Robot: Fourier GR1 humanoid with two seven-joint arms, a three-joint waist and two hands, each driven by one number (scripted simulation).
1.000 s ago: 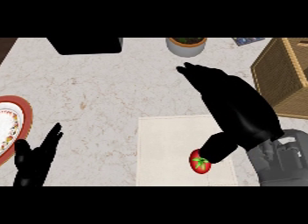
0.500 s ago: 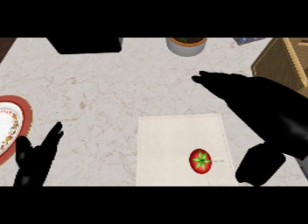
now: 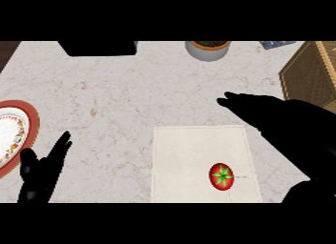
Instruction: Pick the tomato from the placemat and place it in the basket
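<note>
Tomato lies uncovered on placemat. Right hand hovers beside it, fingers straight, holding nothing. Basket cut off at right edge.

Tomato on the placemat — basket far right, plate far left.

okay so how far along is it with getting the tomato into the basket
Nothing is done: the tomato lies on the placemat, untouched. The right robot hand hovers open beside it, holding nothing; the left robot hand rests at lower left. Grasping, carrying and placing in the basket remain.
</note>
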